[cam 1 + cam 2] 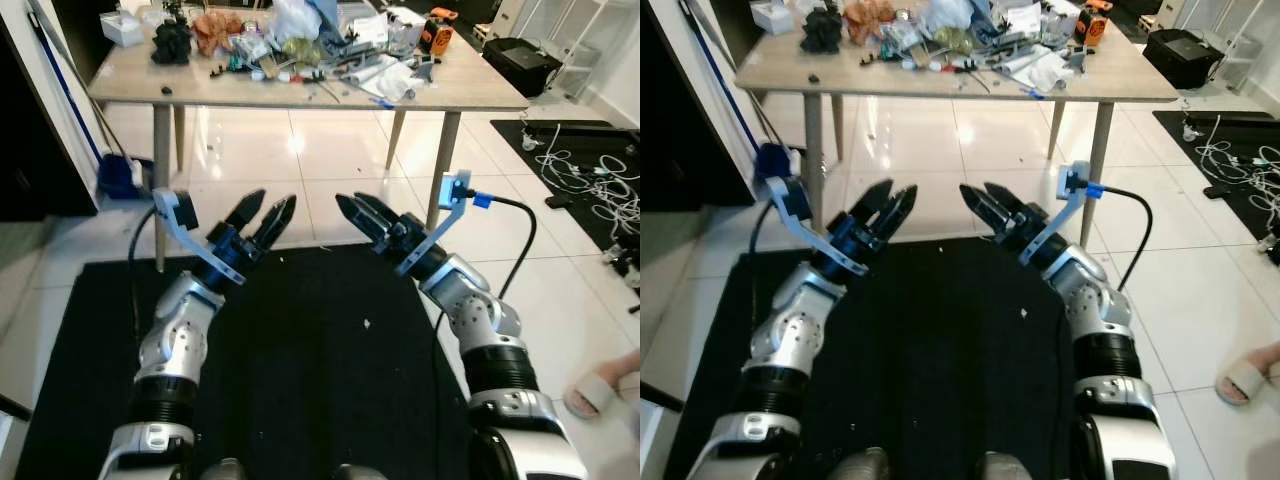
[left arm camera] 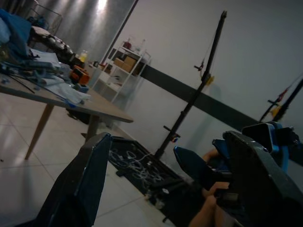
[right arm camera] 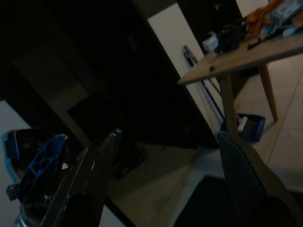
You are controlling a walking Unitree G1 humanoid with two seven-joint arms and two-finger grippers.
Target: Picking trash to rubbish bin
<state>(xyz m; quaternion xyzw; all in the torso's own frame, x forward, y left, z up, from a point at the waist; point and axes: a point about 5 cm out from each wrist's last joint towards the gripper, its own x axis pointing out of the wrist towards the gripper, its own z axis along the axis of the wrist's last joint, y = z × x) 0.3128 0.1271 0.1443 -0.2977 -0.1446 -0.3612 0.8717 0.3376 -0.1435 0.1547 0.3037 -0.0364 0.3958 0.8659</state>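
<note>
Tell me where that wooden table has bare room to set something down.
The light wooden table is bare along its near edge and left front corner, around a small dark speck. The back and middle are crowded with piled clutter.

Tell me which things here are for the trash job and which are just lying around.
For the job:
left tool, open, empty
right tool, open, empty
litter on the table

Lying about:
black mat
white cables
black case

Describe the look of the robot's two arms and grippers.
Both arms are silver with black ribbed joint bands. The left gripper and right gripper each have two long, tapered black jaws. A grey bracket on each wrist carries a blue-trimmed camera, fed by a black cable.
</note>
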